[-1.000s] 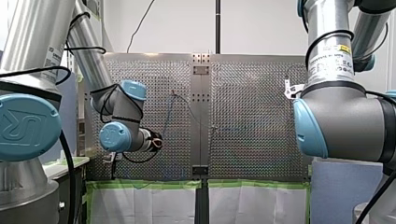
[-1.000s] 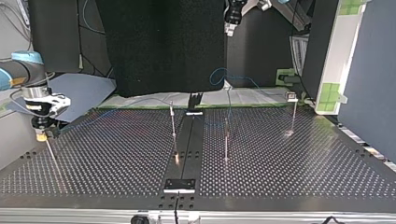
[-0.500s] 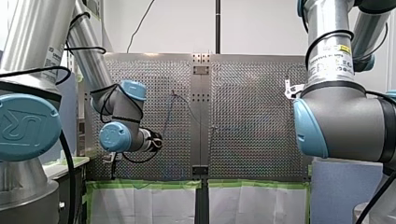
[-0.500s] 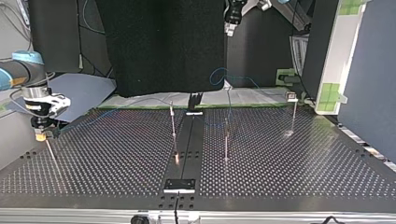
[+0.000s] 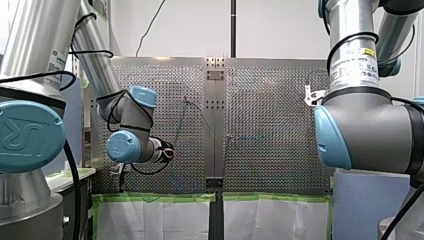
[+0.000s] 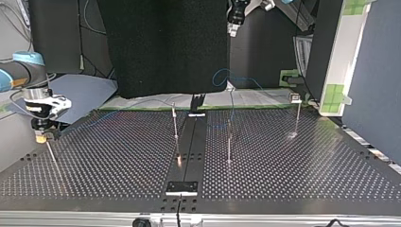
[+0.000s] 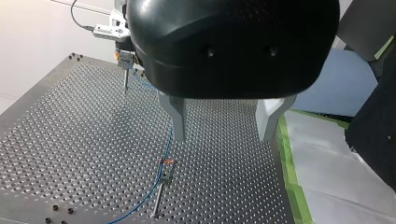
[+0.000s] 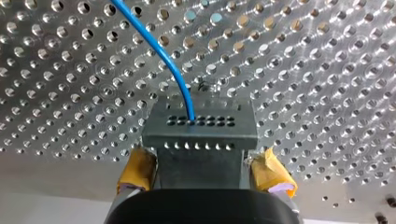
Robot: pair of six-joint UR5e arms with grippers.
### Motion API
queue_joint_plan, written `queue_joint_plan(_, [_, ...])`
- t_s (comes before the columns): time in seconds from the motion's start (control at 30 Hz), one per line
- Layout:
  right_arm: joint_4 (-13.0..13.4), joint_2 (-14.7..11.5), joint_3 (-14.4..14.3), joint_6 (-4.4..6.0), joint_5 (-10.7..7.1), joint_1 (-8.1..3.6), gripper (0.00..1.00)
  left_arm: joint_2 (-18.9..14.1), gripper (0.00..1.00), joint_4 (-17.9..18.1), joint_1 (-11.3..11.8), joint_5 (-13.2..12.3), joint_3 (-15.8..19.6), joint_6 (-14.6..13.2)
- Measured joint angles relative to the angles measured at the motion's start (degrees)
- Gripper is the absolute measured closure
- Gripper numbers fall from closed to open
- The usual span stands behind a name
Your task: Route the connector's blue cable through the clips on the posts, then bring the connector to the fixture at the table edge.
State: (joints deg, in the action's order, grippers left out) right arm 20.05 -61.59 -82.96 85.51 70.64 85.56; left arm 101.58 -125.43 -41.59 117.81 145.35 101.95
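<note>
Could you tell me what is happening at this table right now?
My right gripper, with yellow pads, is shut on the grey connector, low over the perforated table at the top view's left edge. The blue cable leads from the connector across the table. My left gripper hangs open and empty above a clip post that the cable passes; whether it sits in the clip I cannot tell.

Bright, even room light throws soft glare across the perforated table (image 6: 293,161).
</note>
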Motion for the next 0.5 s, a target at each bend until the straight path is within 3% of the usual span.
queue_joint_plan(0.5, [-0.1, 0.0, 0.0, 0.54, 4.27, -0.16, 0.00, 0.0, 0.00, 0.0, 0.0, 0.0, 0.0, 0.0])
